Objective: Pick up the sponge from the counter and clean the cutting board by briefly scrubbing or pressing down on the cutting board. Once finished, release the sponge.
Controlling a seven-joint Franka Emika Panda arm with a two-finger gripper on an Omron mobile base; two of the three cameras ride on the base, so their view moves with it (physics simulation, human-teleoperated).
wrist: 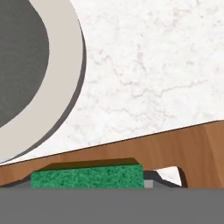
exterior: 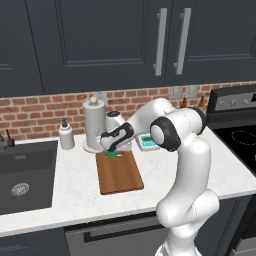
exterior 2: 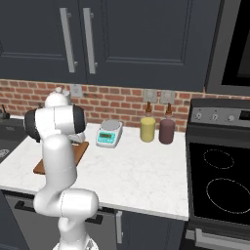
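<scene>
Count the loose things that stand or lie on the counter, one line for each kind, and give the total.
Sponge: 1
Cutting board: 1
Paper towel holder: 1
Soap dispenser: 1
Kitchen scale: 1
Condiment bottles: 2, yellow and dark red
Total: 7

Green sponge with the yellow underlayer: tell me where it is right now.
In the left base view the green sponge sits under the gripper at the far end of the brown wooden cutting board, just in front of the paper towel holder.
</scene>
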